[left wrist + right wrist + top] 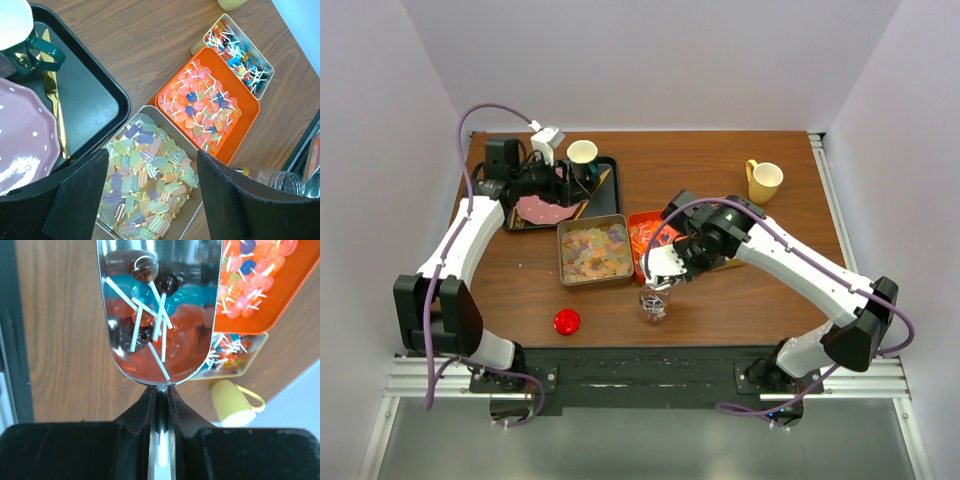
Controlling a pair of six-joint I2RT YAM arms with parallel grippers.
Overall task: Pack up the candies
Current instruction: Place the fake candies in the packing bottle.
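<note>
Between my right fingers (134,416), clamped tight: metal scoop (195,340) carrying lollipops (166,284). Under my wide-open, empty left fingers (80,200): tin (176,131) of pastel candies (145,180); orange tray (245,131) of pink-orange sweets (200,107) just beside.

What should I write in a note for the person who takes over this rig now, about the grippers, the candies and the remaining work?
Left gripper: open, empty, by the black tray.
Right gripper: shut on the handle of a metal scoop holding a few lollipops, close to the glass jar.
Candies: pastel candies in the silver tin, pink and orange ones in the orange tray, more lollipops in the second tin.
Done: one scoop loaded.
Left: probably tip it into the jar, then continue. The jar is mostly empty.
</note>
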